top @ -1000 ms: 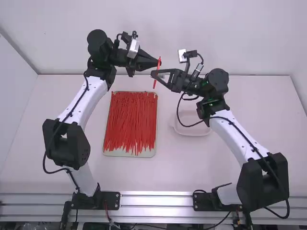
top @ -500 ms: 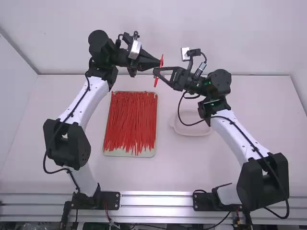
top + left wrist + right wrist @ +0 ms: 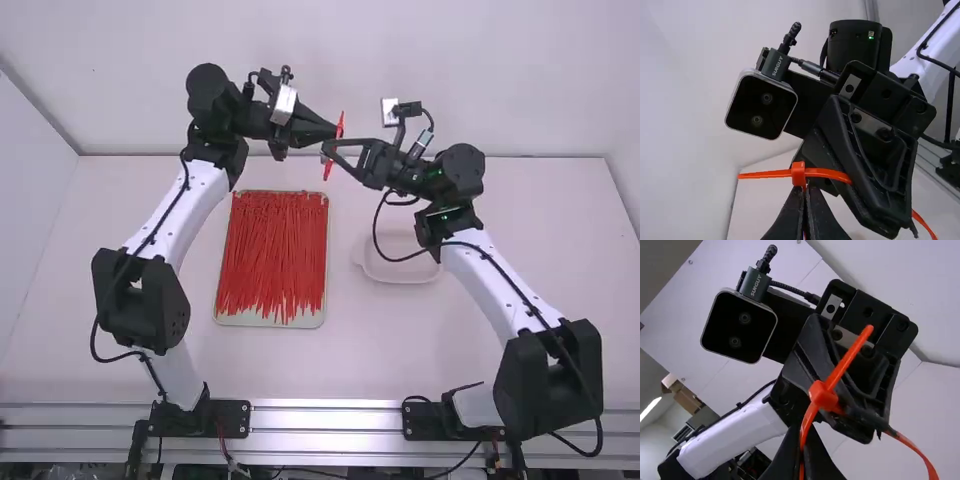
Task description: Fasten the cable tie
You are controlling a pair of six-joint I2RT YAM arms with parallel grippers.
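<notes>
High view, toward 12 o'clock of the table (image 3: 560, 260): finds the red cable tie (image 3: 325, 167) well clear of the surface, gripped from both sides. Clamped at the head by the left gripper (image 3: 333, 127), fingers pressed together on it, presumably to steady the slot. Pinched along the strap by the right gripper (image 3: 325, 150), likewise closed on it, probably for pulling the tail through. Looks threaded, though hard to confirm. Puts the tray (image 3: 270, 324) of spare ties at 6 o'clock of the grippers, a clear tub (image 3: 400, 278) at 4 o'clock.

White links (image 3: 175, 210); black joints (image 3: 140, 300), left claw (image 3: 337, 126), right claw (image 3: 325, 148).
</notes>
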